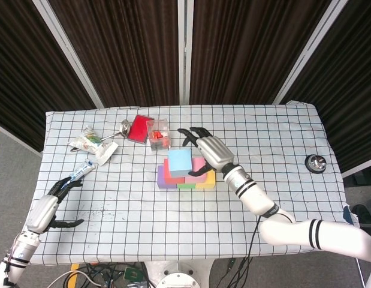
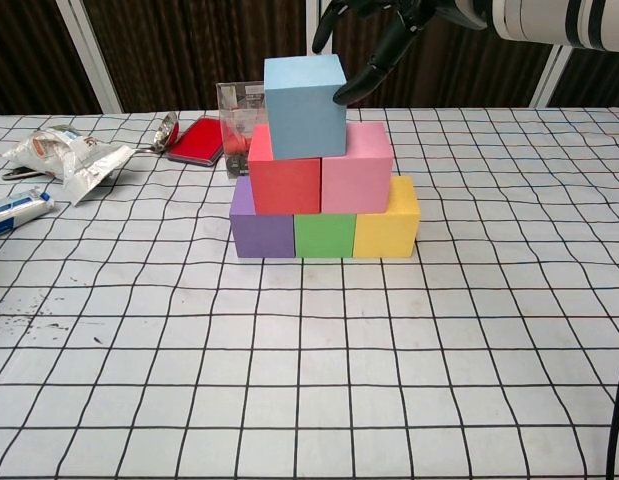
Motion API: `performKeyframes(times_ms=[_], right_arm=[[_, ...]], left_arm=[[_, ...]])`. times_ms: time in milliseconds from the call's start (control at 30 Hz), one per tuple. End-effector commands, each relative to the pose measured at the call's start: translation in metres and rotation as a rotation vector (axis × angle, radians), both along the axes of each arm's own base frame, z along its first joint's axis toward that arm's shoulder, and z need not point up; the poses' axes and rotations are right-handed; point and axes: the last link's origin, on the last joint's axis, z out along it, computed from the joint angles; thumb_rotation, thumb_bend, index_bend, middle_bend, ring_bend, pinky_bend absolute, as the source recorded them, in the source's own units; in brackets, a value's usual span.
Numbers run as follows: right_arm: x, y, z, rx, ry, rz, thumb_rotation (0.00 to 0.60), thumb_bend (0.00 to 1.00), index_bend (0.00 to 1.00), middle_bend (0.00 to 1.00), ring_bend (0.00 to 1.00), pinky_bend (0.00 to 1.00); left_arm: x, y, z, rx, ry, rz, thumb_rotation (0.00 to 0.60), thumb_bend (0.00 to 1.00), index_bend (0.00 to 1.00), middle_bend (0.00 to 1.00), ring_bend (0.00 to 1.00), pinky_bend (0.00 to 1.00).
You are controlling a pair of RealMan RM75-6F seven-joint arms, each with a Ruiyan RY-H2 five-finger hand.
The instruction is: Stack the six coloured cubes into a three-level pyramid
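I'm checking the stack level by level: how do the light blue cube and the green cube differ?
The light blue cube sits alone on top, across the red and pink cubes; the green cube sits on the table, in the middle of the bottom row. The blue one looks larger than the green. Green is hemmed in on both sides; blue stands free. Both are plain, upright cubes.

Centre: the cube pyramid [image 1: 186, 171] stands mid-worktop [image 1: 281, 144], blocking only a pass through the middle.
Behind pyramid: a clear cup [image 1: 158, 133] and red case [image 1: 139, 128] crowd the far side.
My right hand [image 1: 208, 151]: spread beside the light blue top cube [image 2: 305, 105].
Left edge: packets [image 1: 92, 144] and a tube [image 1: 83, 170].
Front: bare checked cloth for reaching in.
Far right: a small metal object [image 1: 315, 162].
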Motion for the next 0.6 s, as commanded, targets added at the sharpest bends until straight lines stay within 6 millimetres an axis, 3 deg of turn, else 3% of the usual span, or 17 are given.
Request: performKeyframes(times_ms=[33, 600], right_arm=[[0.0004, 0.0003, -0.0012, -0.004, -0.001, -0.003, 0.600, 0.01, 0.00, 0.34, 0.00, 0.00], [0.0055, 0.0038, 0.0032, -0.038, -0.052, -0.021, 0.600, 0.06, 0.00, 0.46, 0.05, 0.00]], left_arm=[[0.0000, -0.0001, 0.0003, 0.001, 0.000, 0.000, 0.600, 0.00, 0.12, 0.18, 0.01, 0.06], [-0.0006, -0.0004, 0.0004, 0.002, -0.007, 0.000, 0.600, 0.00, 0.12, 0.18, 0.01, 0.06]])
